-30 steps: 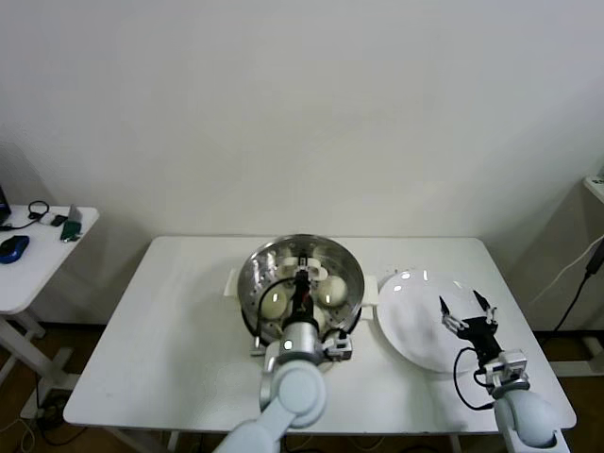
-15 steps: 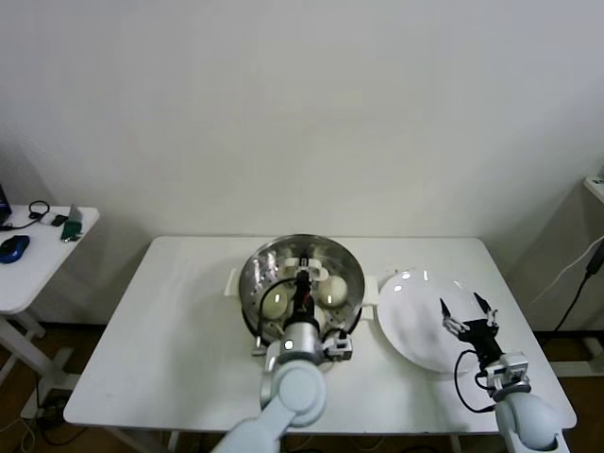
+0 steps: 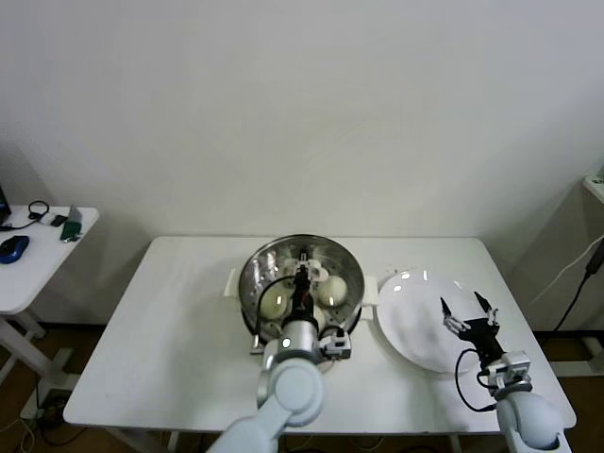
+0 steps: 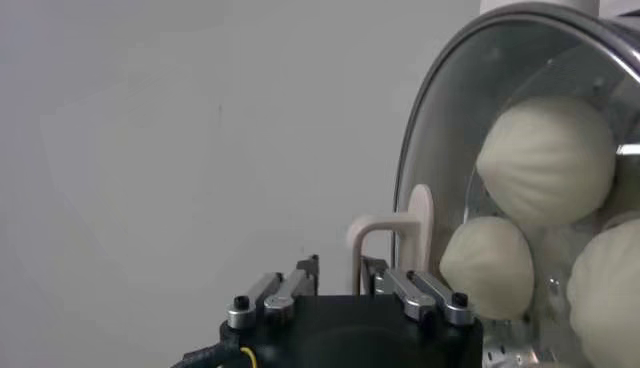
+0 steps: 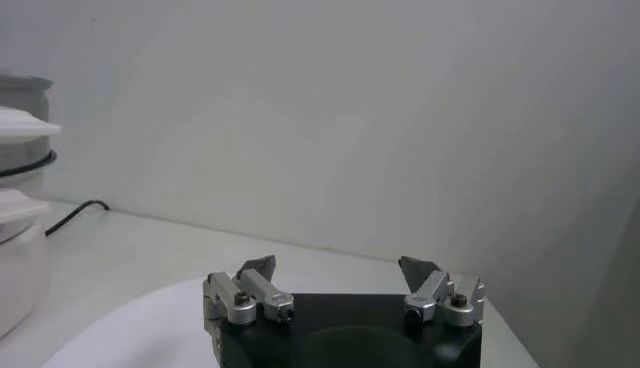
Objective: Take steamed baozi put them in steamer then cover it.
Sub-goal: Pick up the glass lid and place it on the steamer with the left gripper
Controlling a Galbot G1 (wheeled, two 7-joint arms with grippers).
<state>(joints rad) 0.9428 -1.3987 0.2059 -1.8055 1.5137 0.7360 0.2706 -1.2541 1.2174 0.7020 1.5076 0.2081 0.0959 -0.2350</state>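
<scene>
nearest the robot, the right gripper (image 3: 467, 316) hangs over the near-right part of the white plate (image 3: 411, 293), jaws wide w/ nothing between them; right wrist view shows the same, two tips well apart over bare plate. it looks idle, parked.

next in, the left gripper (image 3: 302, 288) sits over the middle of the steamer (image 3: 260, 269), which stands mid-desk (image 3: 170, 340) just left of the plate. the lid (image 4: 450, 130) is already on the pot: in the left wrist view the glass dome w/ its metal rim covers the buns (image 4: 545, 160), three plainly seen through the glass, a 4th i can't confirm. the lid's cream handle (image 4: 395, 235) stands between the left jaws, but there's a visible gap either side, so jaws are narrow-open around the handle, not clamped on it.

step in hand, as i read it: the release after setting the lid down. buns are inside, cover is seated, so the task is nearly done.

next move calls for opening a bit wider so neither tip drags the handle, then drawing back level clear of the handle before swinging away; any sideways pull while the handle is between the tips could slide the lid off its seat.

farther back, only desk edge and the plain wall (image 3: 302, 113).
</scene>
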